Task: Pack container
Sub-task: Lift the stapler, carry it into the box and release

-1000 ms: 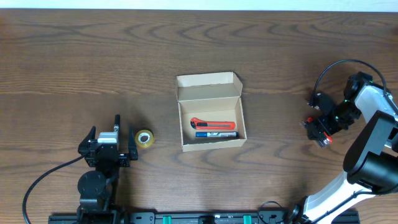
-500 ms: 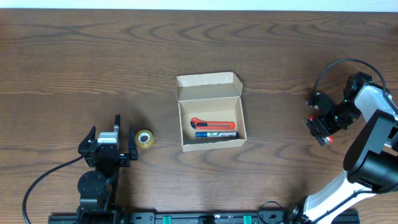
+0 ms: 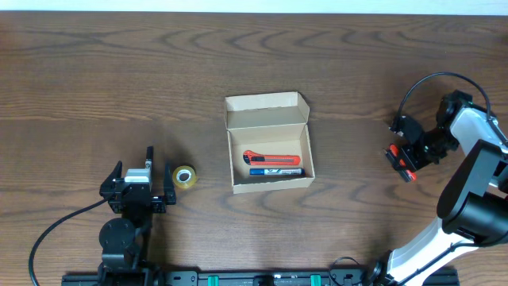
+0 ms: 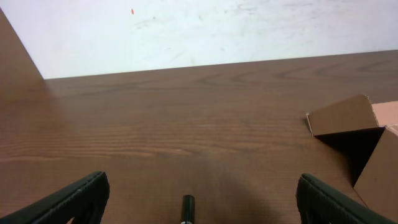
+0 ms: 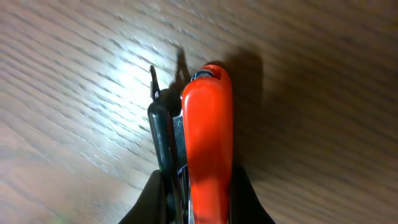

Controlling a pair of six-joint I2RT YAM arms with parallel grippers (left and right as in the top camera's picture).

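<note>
Right claw (image 3: 403, 158) clamps a glossy, rounded orange-and-black tool (image 5: 208, 137) over the grainy wood table (image 3: 119, 79); left claw (image 4: 202, 185) gapes wide.

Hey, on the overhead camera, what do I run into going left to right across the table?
Left hand → yellow tape roll → open cardboard box → right hand, which grips a red-and-black tool.

Dark wood table (image 3: 95, 71), open cardboard box (image 3: 266, 117) centre, tape roll (image 3: 184, 177) left
</note>
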